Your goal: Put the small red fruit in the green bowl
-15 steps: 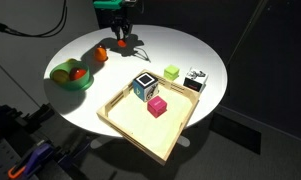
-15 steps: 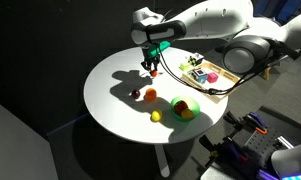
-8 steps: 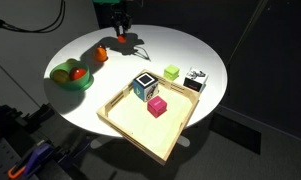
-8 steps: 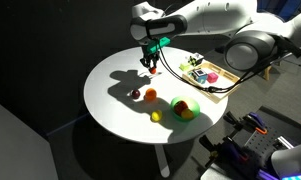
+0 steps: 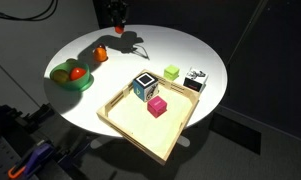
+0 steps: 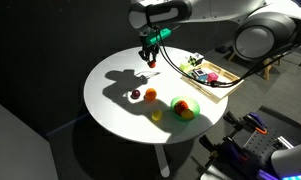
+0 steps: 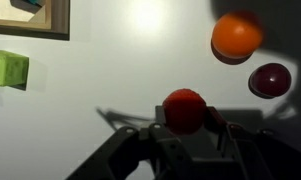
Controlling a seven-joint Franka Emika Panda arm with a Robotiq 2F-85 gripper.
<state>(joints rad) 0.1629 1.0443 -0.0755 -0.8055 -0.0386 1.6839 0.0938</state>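
Jaws closed on the small red fruit (image 7: 183, 106), one finger on each side. The gripper (image 7: 183, 118) holds it in the air, clear of the surface, over the round white table (image 5: 195, 45).

Wooden tray (image 5: 134, 140) sits at the table edge. It holds a black-and-white cube (image 5: 144, 85) and a pink cube (image 5: 157, 106).

Green bowl (image 5: 70, 84) is near another edge, well apart from the gripper. It has orange-red fruit in it; the small red fruit isn't in it yet.

Green block (image 5: 171, 72) is on the table just outside the tray.

Orange fruit (image 7: 236, 37) is on the table, with a dark red fruit (image 7: 270, 78) just beside it. Small yellow fruit (image 6: 156, 116) lies near the bowl.
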